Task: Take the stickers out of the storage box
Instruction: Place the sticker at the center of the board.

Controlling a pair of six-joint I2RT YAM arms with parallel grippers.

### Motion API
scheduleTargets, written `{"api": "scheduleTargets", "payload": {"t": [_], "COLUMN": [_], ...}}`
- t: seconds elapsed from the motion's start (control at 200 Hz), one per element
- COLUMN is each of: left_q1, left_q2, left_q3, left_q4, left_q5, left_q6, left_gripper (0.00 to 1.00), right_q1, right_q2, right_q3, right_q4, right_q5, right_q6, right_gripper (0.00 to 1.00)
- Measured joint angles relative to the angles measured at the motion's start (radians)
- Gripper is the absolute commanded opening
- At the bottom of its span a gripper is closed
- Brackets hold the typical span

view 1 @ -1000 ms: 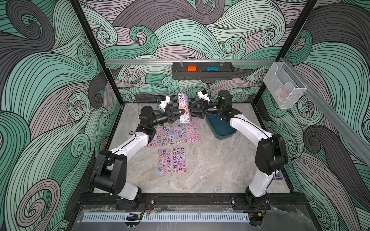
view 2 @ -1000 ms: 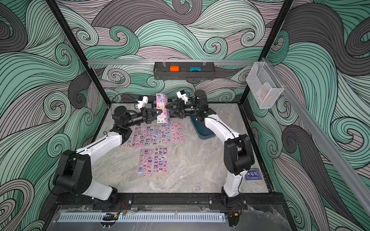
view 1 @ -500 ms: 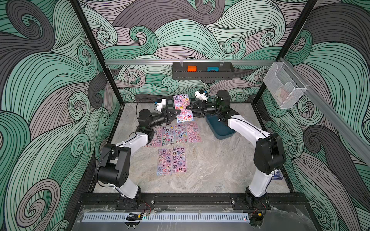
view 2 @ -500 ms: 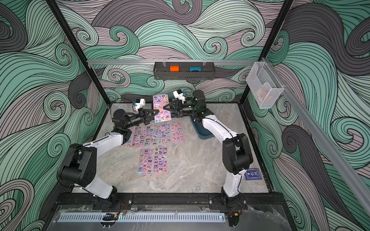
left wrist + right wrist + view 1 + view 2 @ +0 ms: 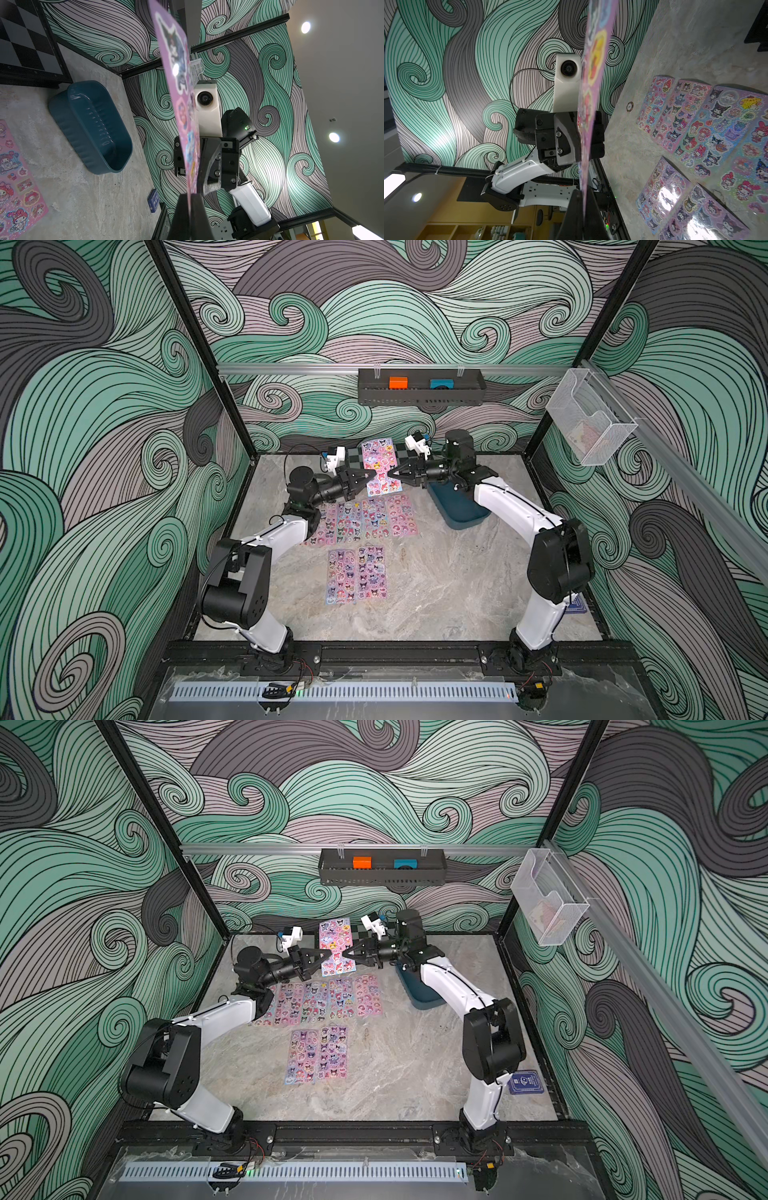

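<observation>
Both grippers pinch one pink-purple sheet of the stickers (image 5: 380,460) (image 5: 336,944) from opposite side edges, holding it up above the back of the table. My left gripper (image 5: 374,477) (image 5: 190,199) is shut on it, the sheet (image 5: 178,83) rising edge-on from its tips. My right gripper (image 5: 390,475) (image 5: 583,197) is shut on the same sheet (image 5: 593,62). The teal storage box (image 5: 457,510) (image 5: 93,124) lies under the right arm, and its inside looks empty. Several sheets (image 5: 365,520) lie flat in a row, with two more (image 5: 357,574) nearer the front.
A chessboard (image 5: 353,454) lies at the back behind the held sheet. A black wall tray (image 5: 419,389) holds an orange and a blue block. A clear bin (image 5: 590,423) hangs on the right wall. A dark blue card box (image 5: 525,1082) lies by the right arm's base.
My right gripper has closed onto the held sheet's edge. The sheet has turned from nearly edge-on to face the top views, and the left arm has drawn back a little.
</observation>
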Motion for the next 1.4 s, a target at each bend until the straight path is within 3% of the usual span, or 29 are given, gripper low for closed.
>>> {"api": "scheduleTargets", "payload": {"t": [0.12, 0.205, 0.39, 0.555, 0.796, 0.961, 1.401], "left_q1": [0.001, 0.003, 0.045, 0.102, 0.113, 0.113, 0.113], "left_q2": [-0.029, -0.063, -0.117, -0.138, -0.138, -0.145, -0.192], "left_q3": [0.004, 0.007, 0.005, -0.003, -0.004, -0.004, -0.003], "left_q4": [-0.17, -0.332, -0.547, -0.626, -0.665, -0.69, -0.74], "left_q5": [-0.012, -0.056, -0.137, -0.173, -0.185, -0.185, -0.185], "left_q6": [0.099, 0.189, 0.309, 0.348, 0.379, 0.396, 0.449], "left_gripper": [0.37, 0.43, 0.43, 0.44, 0.43, 0.43, 0.43], "right_q1": [0.0, -0.002, -0.001, 0.018, 0.095, 0.095, 0.087], "right_q2": [0.0, 0.0, -0.013, -0.079, -0.182, -0.188, -0.132], "right_q3": [0.011, 0.018, -0.013, -0.163, -0.501, -0.675, -0.836], "right_q4": [-0.055, -0.084, -0.133, -0.189, -0.174, -0.135, -0.026], "right_q5": [0.013, 0.02, 0.027, 0.048, 0.102, 0.153, 0.263], "right_q6": [-0.037, -0.062, -0.113, -0.183, -0.211, -0.201, -0.151], "right_gripper": [0.01, 0.01, 0.01, 0.02, 0.05, 0.05, 0.08]}}
